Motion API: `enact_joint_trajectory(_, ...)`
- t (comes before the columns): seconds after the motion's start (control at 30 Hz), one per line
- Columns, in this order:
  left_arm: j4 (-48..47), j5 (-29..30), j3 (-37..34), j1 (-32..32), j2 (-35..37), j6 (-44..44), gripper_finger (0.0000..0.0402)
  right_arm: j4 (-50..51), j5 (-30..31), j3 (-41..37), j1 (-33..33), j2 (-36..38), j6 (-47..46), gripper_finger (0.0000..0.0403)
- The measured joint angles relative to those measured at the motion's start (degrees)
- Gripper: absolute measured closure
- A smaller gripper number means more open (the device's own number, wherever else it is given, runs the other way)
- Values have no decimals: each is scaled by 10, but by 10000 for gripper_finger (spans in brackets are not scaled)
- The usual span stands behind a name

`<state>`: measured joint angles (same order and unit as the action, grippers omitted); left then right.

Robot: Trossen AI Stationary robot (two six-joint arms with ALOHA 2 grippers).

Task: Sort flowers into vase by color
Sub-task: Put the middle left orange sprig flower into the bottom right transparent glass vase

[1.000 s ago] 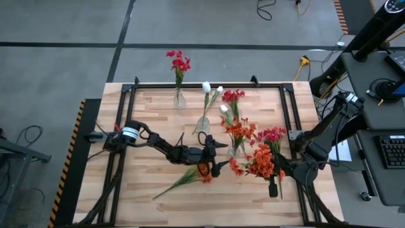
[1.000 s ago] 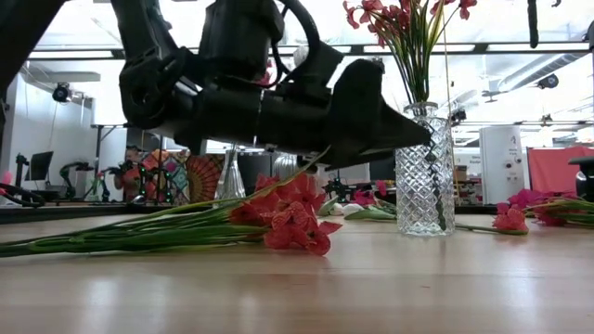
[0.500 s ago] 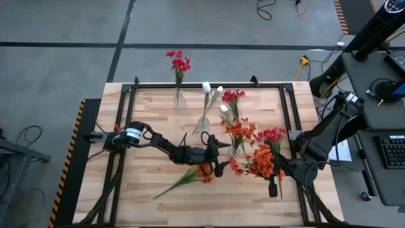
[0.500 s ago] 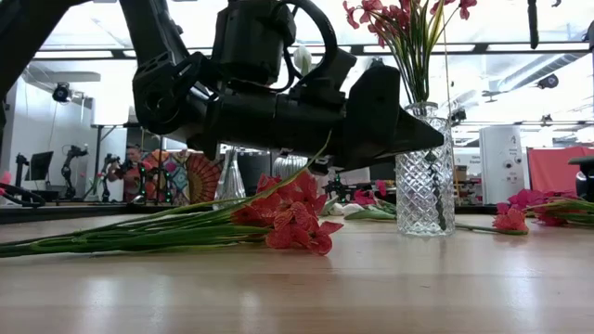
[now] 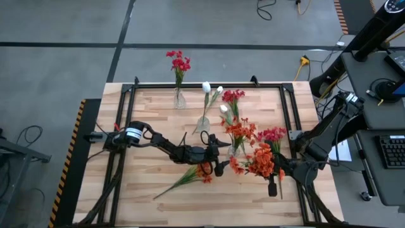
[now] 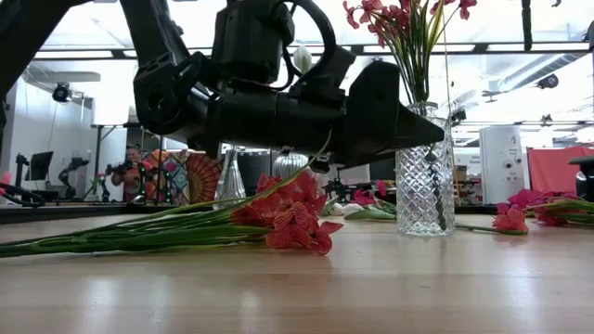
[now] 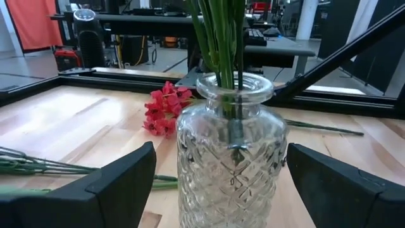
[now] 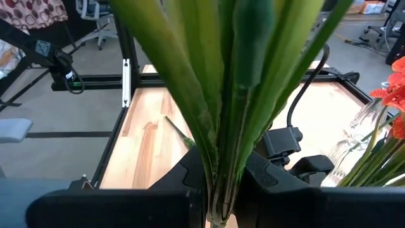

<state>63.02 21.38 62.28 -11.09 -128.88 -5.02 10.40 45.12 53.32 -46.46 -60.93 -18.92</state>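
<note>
A cut-glass vase [image 5: 235, 151] holding orange-red flowers [image 5: 239, 132] stands mid-table. My left gripper [image 5: 218, 158] is level and open, with one finger on each side of the vase [image 7: 231, 158]; no touch shows. One orange-red flower [image 5: 190, 177] lies flat on the table under that arm. My right gripper [image 5: 278, 177], near the table's right front, is shut on a bunch of orange-red flowers [image 5: 259, 161] held in the air. A far vase [image 5: 180, 98] holds crimson flowers, and another [image 5: 204, 123] holds white buds. My right gripper pinches the bunch's green stalks [image 8: 221, 183] between its two fingers, several stalks together, near their lower ends. The fingers lie across the stalks. The bunch is lifted clear of the table and tilted, with its heads [image 5: 259, 161] toward the cut-glass vase.
Crimson flowers lie loose on the table behind the cut-glass vase [image 5: 233, 96] and to its right [image 5: 273, 134]. A black frame [image 5: 209, 84] borders the tabletop. The near left of the table is bare wood [image 5: 145, 202].
</note>
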Motion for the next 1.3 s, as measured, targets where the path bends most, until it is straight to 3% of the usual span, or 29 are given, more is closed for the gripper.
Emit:
enact_joint_trajectory(0.8, 4, -14, 0, 5, 0, 5, 66, 0, 0, 0, 0, 0, 5, 365)
enact_joint_trajectory(1.3, 5, -14, 0, 5, 0, 13, 93, 0, 0, 0, 0, 0, 5, 365)
